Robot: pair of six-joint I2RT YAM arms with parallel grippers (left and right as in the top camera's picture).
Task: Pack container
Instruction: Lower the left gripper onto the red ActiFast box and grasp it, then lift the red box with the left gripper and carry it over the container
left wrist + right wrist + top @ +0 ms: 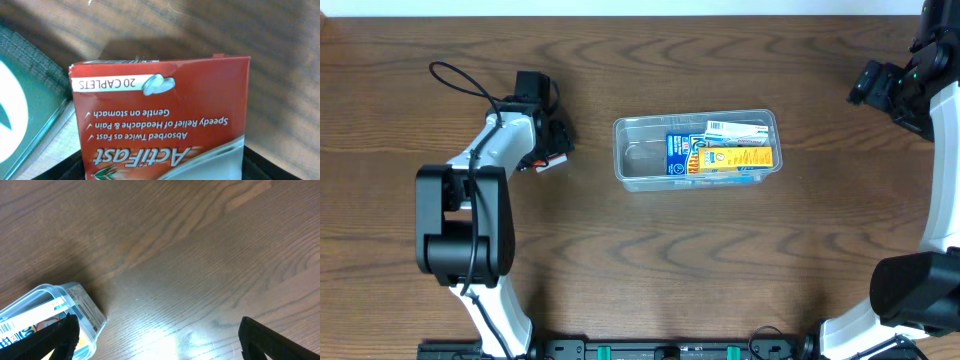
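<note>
The clear plastic container (632, 160) sits at the table's centre. It holds a blue and yellow box (720, 156) and a white box (735, 128). One corner of the container shows in the right wrist view (80, 305). My left gripper (555, 148) is left of the container, apart from it. It is shut on a red ActiFast caplet box (160, 110), whose red edge peeks out in the overhead view (548, 163). The dark fingers (160, 172) flank the box's lower sides. My right gripper (875, 85) is open and empty at the far right, with its fingers wide apart (160, 342) over bare wood.
A teal and white flat thing (20, 115) lies at the left edge of the left wrist view, beside the red box. A black cable (460, 80) loops behind the left arm. The arm bases stand at the front left (460, 230) and front right (920, 290).
</note>
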